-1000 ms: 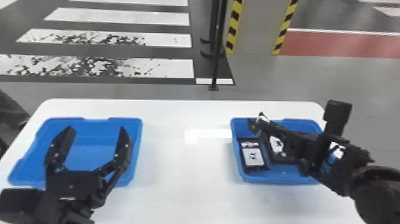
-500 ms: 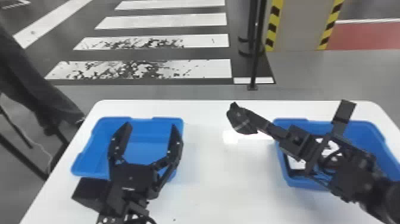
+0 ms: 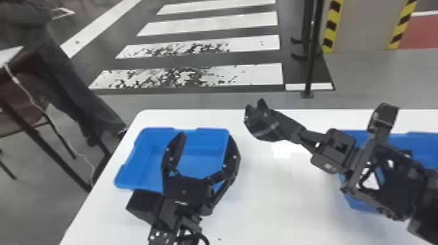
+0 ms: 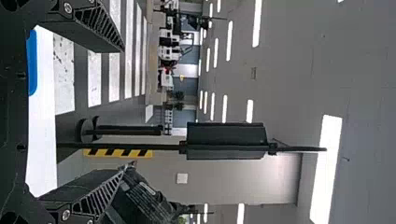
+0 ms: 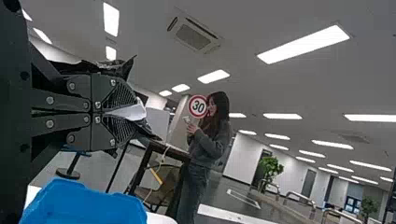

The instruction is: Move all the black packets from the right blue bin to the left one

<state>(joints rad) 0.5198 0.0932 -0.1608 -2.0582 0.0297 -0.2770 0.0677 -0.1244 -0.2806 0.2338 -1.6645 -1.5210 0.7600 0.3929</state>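
Black packet (image 3: 259, 125) held above the table (image 3: 277, 205).
The right end effector (image 3: 282, 128) is closed on it; the left end effector (image 3: 207, 137) is spread wide, empty.

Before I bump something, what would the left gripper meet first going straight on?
Probably nothing close: the way ahead of the left gripper looks free above the white table. The right gripper, holding a black packet, sits off to the right; depth is unclear.

On the bench (image 3: 277, 202) we see the left bin (image 3: 143, 163) left of centre, the right bin (image 3: 423, 146) (partly behind the right arm (image 3: 397, 182)) at the right edge.
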